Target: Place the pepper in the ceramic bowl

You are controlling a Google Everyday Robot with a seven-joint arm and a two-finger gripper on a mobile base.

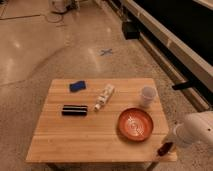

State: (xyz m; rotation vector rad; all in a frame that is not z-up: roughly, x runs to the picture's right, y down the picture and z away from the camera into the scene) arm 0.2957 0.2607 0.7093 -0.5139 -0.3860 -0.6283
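At the front right corner of the worktop (90,137), the gripper (172,143) sits at the end of a white arm (196,131) that reaches in from the right edge of the view. Whether the gripper is spread or pressed together cannot be told; it is masked by the arm's own bulk. The pepper (164,149), a small dark red pod, is directly at the gripper's tip, tilted, at the very corner of the worktop; it is held in the gripper. The pepper is outside the ceramic bowl (135,124), which stands just up and to the left of it, upright, on the right half of the worktop, with its pale-speckled inside visible. A small white cup (147,95) stands behind the bowl, near the right edge and apart from it. Toward the centre lies a white tube-like item (105,96), set diagonally. A black rectangular bar (74,110) lies to its left, and a blue object (77,86) lies behind that, near the far left. A blue cross mark (106,51) is on the floor beyond the worktop.
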